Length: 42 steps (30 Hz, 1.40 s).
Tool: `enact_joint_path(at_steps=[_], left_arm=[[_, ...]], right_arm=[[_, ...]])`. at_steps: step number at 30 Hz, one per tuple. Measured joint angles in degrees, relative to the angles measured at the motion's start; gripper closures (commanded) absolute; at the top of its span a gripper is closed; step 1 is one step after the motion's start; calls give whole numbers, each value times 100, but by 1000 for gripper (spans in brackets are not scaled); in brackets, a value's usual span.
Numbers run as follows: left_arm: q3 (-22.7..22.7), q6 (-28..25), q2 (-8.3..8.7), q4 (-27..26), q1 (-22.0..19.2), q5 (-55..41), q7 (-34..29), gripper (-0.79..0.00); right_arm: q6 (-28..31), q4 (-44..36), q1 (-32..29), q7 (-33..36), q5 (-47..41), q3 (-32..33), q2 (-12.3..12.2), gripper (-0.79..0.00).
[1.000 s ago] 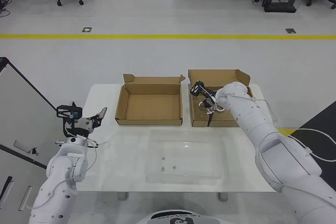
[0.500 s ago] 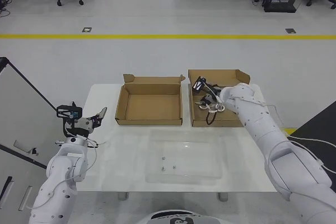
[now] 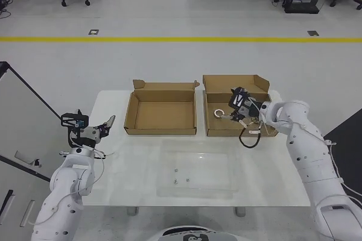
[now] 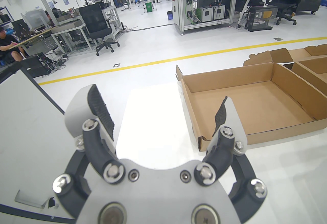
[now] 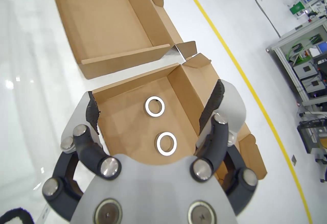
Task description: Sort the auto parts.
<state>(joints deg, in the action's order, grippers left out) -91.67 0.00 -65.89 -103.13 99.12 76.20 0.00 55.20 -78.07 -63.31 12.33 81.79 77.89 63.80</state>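
Right gripper (image 5: 154, 94) gapes empty over cardboard box (image 5: 132, 79) holding two metal rings (image 5: 154, 106); a low exit could snag its wall.

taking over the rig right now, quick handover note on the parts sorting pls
Left gripper: open, holding nothing, near the table's left edge, apart from the left box.
Right gripper: open, holding nothing, above the right box.
Done: two metal rings lie side by side on the floor of the right box.
Left: a few small parts sit in the clear tray at the front of the table. They probably go next, but I cannot tell into which box.
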Motion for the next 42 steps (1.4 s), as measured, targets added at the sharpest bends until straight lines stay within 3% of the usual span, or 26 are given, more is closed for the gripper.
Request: enact_joint_path(at_steps=[5, 11, 17, 27, 29, 42], left_arm=[[0, 0, 0, 0, 0, 0, 0, -785], [0, 0, 0, 0, 0, 0, 0, -785], [0, 0, 0, 0, 0, 0, 0, -785], [0, 0, 0, 0, 0, 0, 0, -785], [0, 0, 0, 0, 0, 0, 0, -785], [0, 0, 0, 0, 0, 0, 0, -785]], right_arm=[[289, -333, -401, -286, -412, 417, -220, -785], [279, -523, -795, -974, -873, 503, -708, -785], [280, -450, -1119, -2144, -962, 401, -1347, -785], [280, -50, -1150, -4662, -95, -330, -2302, -785], [280, -37, -1141, -4909, -44, -361, -2327, -785], [280, -40, -1144, -4725, -72, -346, -2318, -785]])
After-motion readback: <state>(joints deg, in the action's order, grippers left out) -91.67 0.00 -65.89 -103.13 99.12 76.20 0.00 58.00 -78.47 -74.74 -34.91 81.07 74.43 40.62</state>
